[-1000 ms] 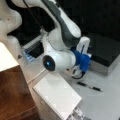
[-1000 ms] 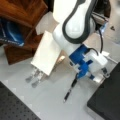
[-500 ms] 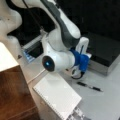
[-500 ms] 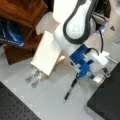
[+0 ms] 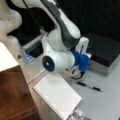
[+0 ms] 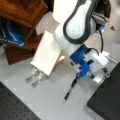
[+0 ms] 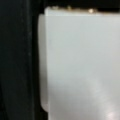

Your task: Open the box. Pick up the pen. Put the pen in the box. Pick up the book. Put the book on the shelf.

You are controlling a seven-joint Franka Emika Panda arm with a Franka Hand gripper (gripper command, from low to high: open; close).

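The box (image 5: pixel 105 51) (image 6: pixel 107 100) lies shut, its black lid flat on the grey sides. On the table beside it lies the slim black pen (image 5: pixel 89 86) (image 6: pixel 69 90). The white book (image 5: pixel 57 96) (image 6: pixel 47 53) lies flat next to the brown shelf (image 5: pixel 12 96) (image 6: pixel 22 13), which has a cream top board. My gripper (image 5: pixel 76 72) (image 6: pixel 80 75), on its blue hand, hangs low over the table between the pen's end and the box's near edge. Nothing shows in it. The wrist view holds only a pale surface beside a black band.
A grey tray with a blue edge (image 5: pixel 29 51) sits behind the arm. A blue object (image 6: pixel 10 35) rests by the shelf. Metal clips (image 6: pixel 35 77) (image 5: pixel 77 113) lie at the book's end. A dark perforated board (image 6: pixel 15 105) fills a front view's bottom left.
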